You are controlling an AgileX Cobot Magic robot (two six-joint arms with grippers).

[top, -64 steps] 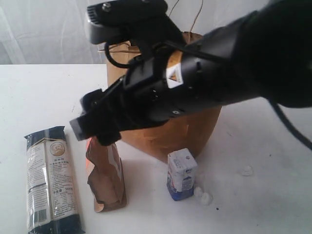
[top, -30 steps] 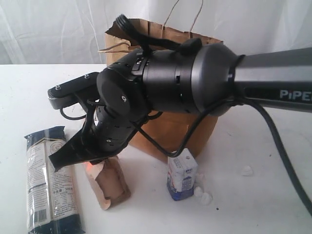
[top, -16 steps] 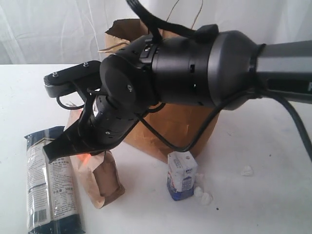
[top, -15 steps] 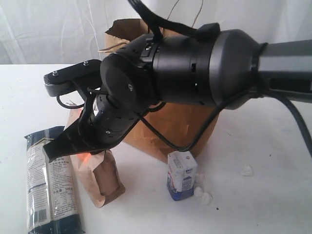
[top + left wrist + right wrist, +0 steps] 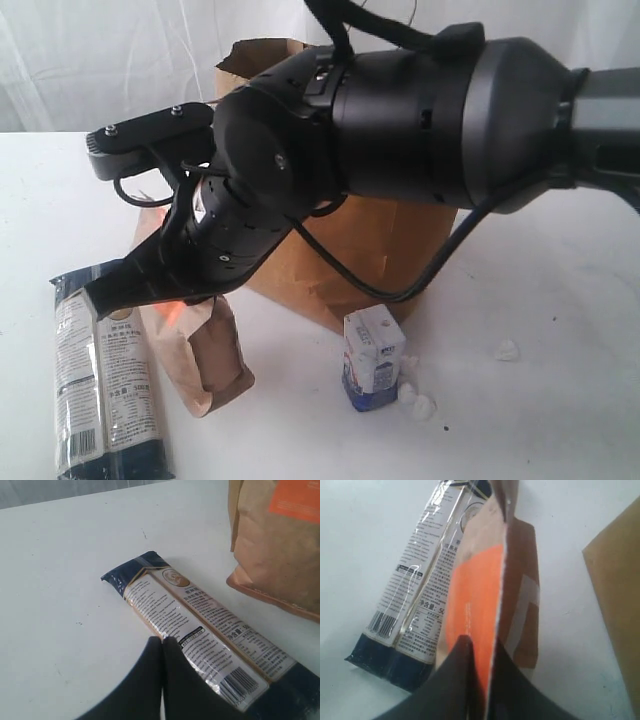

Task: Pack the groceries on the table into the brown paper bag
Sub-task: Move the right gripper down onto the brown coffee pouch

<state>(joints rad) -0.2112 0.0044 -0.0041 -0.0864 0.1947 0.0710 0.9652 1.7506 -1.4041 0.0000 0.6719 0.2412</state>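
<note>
Black fingers of the right gripper (image 5: 480, 652) are closed on the top edge of the brown-orange pouch (image 5: 205, 350). The pouch is tilted at the near left of the table (image 5: 560, 400), between the long dark-blue noodle packet (image 5: 100, 390) and the small white-blue carton (image 5: 373, 358), nearer than the brown paper bag (image 5: 390, 250). The left gripper (image 5: 162, 642) has its fingers pressed together over the noodle packet.
</note>
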